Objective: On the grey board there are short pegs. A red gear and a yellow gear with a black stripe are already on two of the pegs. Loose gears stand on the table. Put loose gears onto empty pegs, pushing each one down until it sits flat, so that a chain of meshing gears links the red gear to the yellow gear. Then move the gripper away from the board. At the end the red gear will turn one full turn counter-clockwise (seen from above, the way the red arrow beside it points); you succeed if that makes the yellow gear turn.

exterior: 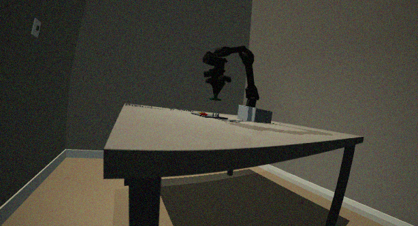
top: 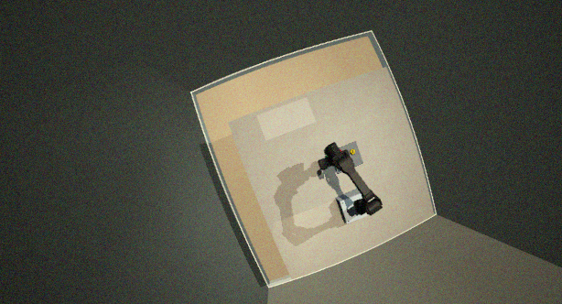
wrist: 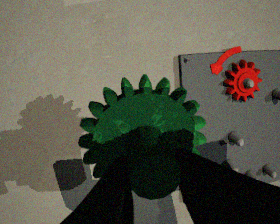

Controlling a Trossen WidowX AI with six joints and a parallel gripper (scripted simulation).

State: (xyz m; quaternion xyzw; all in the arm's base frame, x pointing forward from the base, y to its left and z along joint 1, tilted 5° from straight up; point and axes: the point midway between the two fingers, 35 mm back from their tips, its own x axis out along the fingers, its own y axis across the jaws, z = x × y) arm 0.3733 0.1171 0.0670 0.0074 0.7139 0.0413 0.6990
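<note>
A black parallel-jaw claw (exterior: pixel 215 97) (wrist: pixel 156 167), its fingers closed most of the way, grips a large green toothed gear (exterior: pixel 215 99) (wrist: pixel 141 112) by its middle, high above the pale desk (exterior: pixel 190 137) (wrist: pixel 116 30). In the wrist view the gear fills the center of the picture, its teeth fanning out from nine o'clock over twelve to three.

Toward two o'clock from it lies the flat grey rectangular board (top: pixel 358 158) (exterior: pixel 219 118) (wrist: pixel 203 90), where a small red toothed gear (exterior: pixel 204 114) (wrist: pixel 236 86) sits on its peg, a curved red arrow (wrist: pixel 225 59) at its ten o'clock. Short grey cylindrical pegs stand bare on the board: one (wrist: pixel 279 95) at the red gear's four o'clock, another (wrist: pixel 235 138) near its six, more beyond toward five. The small yellow gear (top: pixel 352 151), seen from overhead, sits on the board at about one o'clock from the robot's white and grey base (top: pixel 344 211) (exterior: pixel 263 116).

The step in hand appears to be carrying the green gear to the board. The next move calls for choosing a peg that suits its broad width, centering its bore above that peg, then lowering it until flat, teeth meshing with its neighbor. Coming down off-center could leave it tilted on the peg or perched on another gear's teeth.
</note>
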